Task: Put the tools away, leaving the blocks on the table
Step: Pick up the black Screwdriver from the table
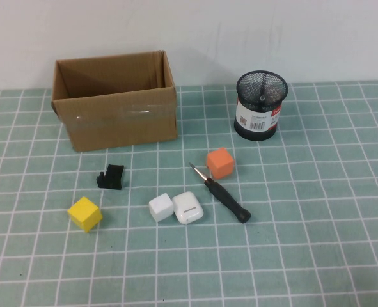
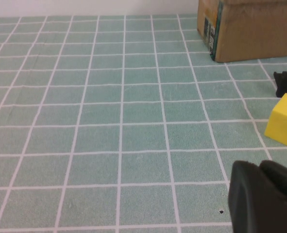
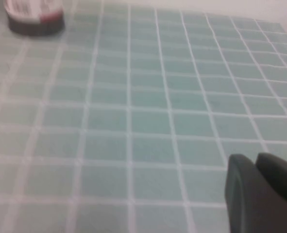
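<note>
- Left end effector (image 2: 264, 196): parked low over the desk (image 2: 124, 121) near the yellow block (image 1: 85, 213); fingers fully shut, empty.
- Cardboard box (image 1: 115, 99): open at rear left, presumably the receptacle.
- Screwdriver (image 1: 222, 194): lies flat mid-desk, unstowed, beside the orange block (image 1: 220, 163).
- Right end effector (image 3: 262, 194): moving over bare tiles; fingers fully shut, empty.

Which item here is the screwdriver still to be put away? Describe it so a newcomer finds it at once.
Start at the black mesh cup at the table's far right, then come toward the camera past the orange block. The screwdriver lies flat beside it, right of the two white pieces: the only long thin item, black-handled with a short metal tip. Neither end effector is near.
</note>
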{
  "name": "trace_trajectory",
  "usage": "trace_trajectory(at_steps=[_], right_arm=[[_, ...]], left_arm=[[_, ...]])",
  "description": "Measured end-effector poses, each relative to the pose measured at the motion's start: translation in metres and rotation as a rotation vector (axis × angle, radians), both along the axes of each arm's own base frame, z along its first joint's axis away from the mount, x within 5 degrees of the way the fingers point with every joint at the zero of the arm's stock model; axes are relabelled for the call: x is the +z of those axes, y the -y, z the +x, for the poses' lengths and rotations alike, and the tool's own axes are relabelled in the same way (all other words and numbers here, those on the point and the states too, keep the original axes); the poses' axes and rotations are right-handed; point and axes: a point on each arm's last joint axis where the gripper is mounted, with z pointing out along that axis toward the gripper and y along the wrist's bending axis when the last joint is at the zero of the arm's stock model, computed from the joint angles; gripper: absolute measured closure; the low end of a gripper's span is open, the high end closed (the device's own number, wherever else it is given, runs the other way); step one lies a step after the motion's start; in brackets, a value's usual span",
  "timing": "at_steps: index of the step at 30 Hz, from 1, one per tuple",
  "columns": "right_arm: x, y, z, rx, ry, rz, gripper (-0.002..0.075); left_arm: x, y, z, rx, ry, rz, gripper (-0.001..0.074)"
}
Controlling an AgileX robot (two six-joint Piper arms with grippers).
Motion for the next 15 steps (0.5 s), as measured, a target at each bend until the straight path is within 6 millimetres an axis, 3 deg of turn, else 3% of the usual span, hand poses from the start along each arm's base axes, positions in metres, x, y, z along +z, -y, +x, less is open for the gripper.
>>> trace_trajectory(at_steps=[7,11,15], right_arm=[[0.015,0.000,0.001,-0.032,0.152,0.493,0.0732],[0.020,0.005,0.001,-0.071,0.219,0.562,0.0732],[0.035,-0.003,0.002,-0.001,0.143,0.568,0.0728]], left_arm=[[0.000,0.000,0.000,0.000,0.000,0.000,0.0735],[0.000,0.000,0.000,0.000,0.000,0.000,0.0735],[0.000,0.000,0.000,0.000,0.000,0.000,0.0735]])
